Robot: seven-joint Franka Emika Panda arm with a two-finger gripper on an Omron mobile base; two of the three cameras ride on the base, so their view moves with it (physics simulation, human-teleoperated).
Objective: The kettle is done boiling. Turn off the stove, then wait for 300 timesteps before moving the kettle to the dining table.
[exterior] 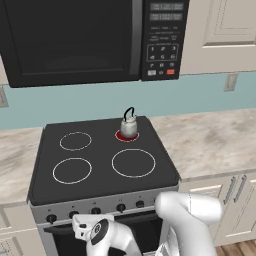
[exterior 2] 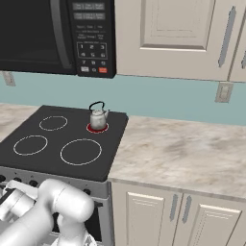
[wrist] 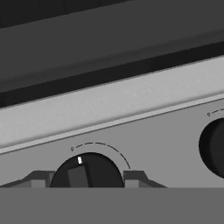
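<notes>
Closest to the hand camera, a black knob (wrist: 86, 171) on the stove's silver front panel (wrist: 166, 144) sits between the two finger tips (wrist: 40, 179), one on each side of it and spread about as wide as the knob; whether they press on it or stand just clear I cannot tell. Its small white mark points up, a little left of top, near the start of a thin arc printed above it. A second knob (wrist: 213, 147) shows at the right edge.

From the base views, the gripper (exterior: 82, 226) is low in front of the panel, at the knob row. The stove (exterior: 100, 150) has four white burner rings; the back right one glows red (exterior: 120, 135). On that ring stands the kettle (exterior: 128, 125), small, squat, silver-grey, upright, its thin black handle arched over it. What it holds cannot be seen. A black microwave (exterior: 70, 40) hangs above.
</notes>
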